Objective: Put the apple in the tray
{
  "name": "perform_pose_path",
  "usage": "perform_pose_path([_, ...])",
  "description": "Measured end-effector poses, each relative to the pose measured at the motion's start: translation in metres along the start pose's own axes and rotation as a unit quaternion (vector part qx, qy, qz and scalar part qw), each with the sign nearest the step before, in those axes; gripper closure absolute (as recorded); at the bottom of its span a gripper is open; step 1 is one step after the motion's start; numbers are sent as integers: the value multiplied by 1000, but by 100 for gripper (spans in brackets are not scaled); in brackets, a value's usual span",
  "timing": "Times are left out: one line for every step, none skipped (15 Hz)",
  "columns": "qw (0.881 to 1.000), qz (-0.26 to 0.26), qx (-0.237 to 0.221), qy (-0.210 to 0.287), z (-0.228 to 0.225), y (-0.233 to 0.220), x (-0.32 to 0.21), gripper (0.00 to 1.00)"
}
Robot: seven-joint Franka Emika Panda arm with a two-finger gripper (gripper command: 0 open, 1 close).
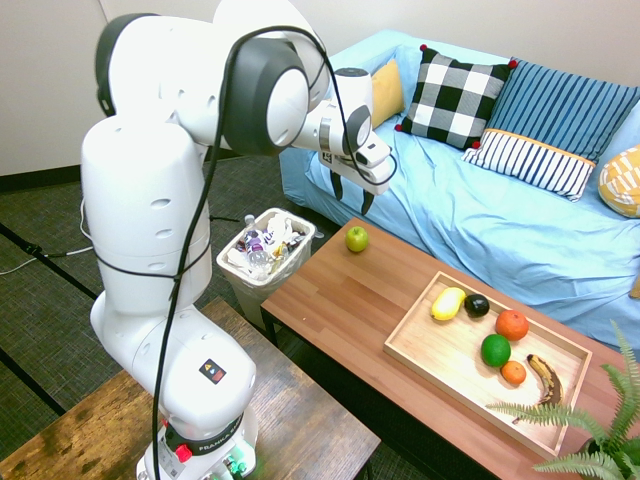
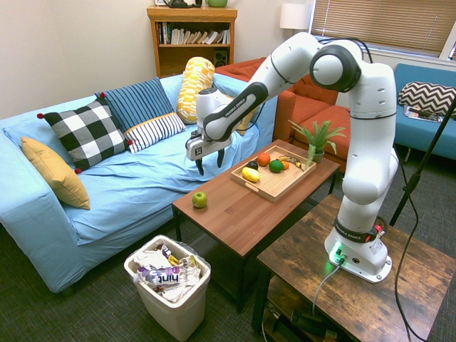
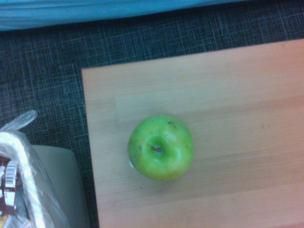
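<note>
1. The room has a gray floor and a long blue sofa (image 1: 440, 190) with pillows on it. In front of it is a brown wooden table (image 1: 330, 283).
2. A light wood tray (image 1: 430, 352) with low sides sits on this table, toward the end with the leafy green plant (image 2: 317, 137).
3. Inside the tray are a yellow fruit (image 1: 448, 304), a black one (image 1: 477, 305), a big red-orange one (image 1: 512, 324), a dark green one (image 1: 495, 350), a small orange one (image 1: 513, 372) and a banana (image 1: 546, 380) with brown spots. The dark green one is between the big red-orange one and the small orange one.
4. A white trash bin (image 2: 169, 288) full of bottles and paper stands on the floor, near the end of the table where the apple is. It has a clear bag in it.
5. The green apple (image 3: 161, 147) sits on the bare table, outside the tray and well apart from it. Its little stem points up. Nothing lies on top of it.
6. The robot's gripper (image 2: 211, 162) is up in the air, pointing down. Its two dark fingers are spread wide apart. It holds nothing and does not touch the apple.
</note>
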State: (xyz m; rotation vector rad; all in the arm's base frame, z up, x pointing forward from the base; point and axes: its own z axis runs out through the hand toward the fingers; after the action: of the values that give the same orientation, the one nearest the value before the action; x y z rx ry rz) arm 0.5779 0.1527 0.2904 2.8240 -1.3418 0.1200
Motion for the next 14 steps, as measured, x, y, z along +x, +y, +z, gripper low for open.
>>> perform_pose_path([1000, 1, -5, -2, 12, -12, 4, 0])
perform_pose_path([1000, 2, -9, -2, 24, -24, 8, 0])
perform_pose_path([1000, 5, -15, -3, 36, -35, 11, 0])
perform_pose_path([1000, 7, -20, -3, 45, -44, 14, 0])
perform_pose_path([1000, 9, -25, -4, 54, -51, 16, 0])
perform_pose_path([999, 11, -31, -7, 63, -56, 18, 0])
perform_pose_path([999, 15, -37, -9, 70, -59, 20, 0])
perform_pose_path([999, 18, -42, -10, 77, -61, 22, 0])
perform_pose_path([999, 22, -46, -12, 84, -60, 23, 0])
perform_pose_path([998, 24, -49, -14, 91, -60, 24, 0])
perform_pose_path([998, 27, -52, -18, 96, -59, 24, 0])
perform_pose_path([998, 29, -55, -22, 102, -58, 23, 0])
perform_pose_path([998, 31, -58, -25, 108, -58, 22, 0])
perform_pose_path([997, 32, -59, -27, 112, -58, 21, 0])
